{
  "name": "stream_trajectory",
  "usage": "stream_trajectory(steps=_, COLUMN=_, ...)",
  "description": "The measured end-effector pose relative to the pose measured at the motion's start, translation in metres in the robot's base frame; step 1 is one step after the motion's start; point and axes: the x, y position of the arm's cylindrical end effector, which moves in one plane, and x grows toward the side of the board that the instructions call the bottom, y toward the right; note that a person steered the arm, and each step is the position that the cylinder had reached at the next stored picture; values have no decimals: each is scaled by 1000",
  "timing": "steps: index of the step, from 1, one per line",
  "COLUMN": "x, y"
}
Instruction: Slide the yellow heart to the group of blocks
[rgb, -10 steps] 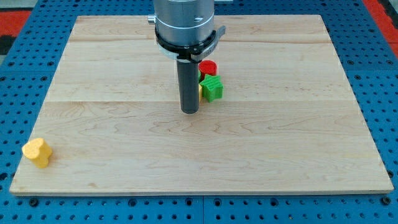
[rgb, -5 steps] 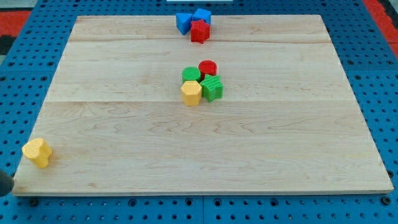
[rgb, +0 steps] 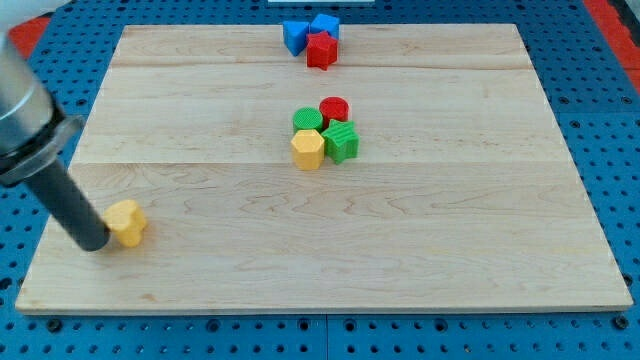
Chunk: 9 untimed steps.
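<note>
The bench (rgb: 450, 230) is made of pale wood with a fine visible grain, in long planks joined side by side; its finish is smooth and matt. Around it lies a blue perforated plate (rgb: 620, 150) that looks like painted metal or hard plastic, with regular rows of holes.

The rod ending in my tip (rgb: 92, 246) is dark and matt, like rubber or dull plastic, and it touches the yellow heart (rgb: 127, 222) on the view's left side. The part above the rod is grey and looks like metal, blurred here.

The yellow heart looks like smooth, matt, solid-coloured plastic. The green block (rgb: 342, 141) shows fine ridges on its top face.
</note>
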Motion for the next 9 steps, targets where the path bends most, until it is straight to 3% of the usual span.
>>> stream_trajectory(steps=1, x=-5, y=19)
stream_trajectory(steps=3, x=8, y=-37)
stream_trajectory(steps=5, x=6, y=35)
stream_trajectory(steps=7, x=-72, y=87)
stream_trajectory(steps=8, x=-82, y=93)
stream_trajectory(steps=9, x=-54, y=88)
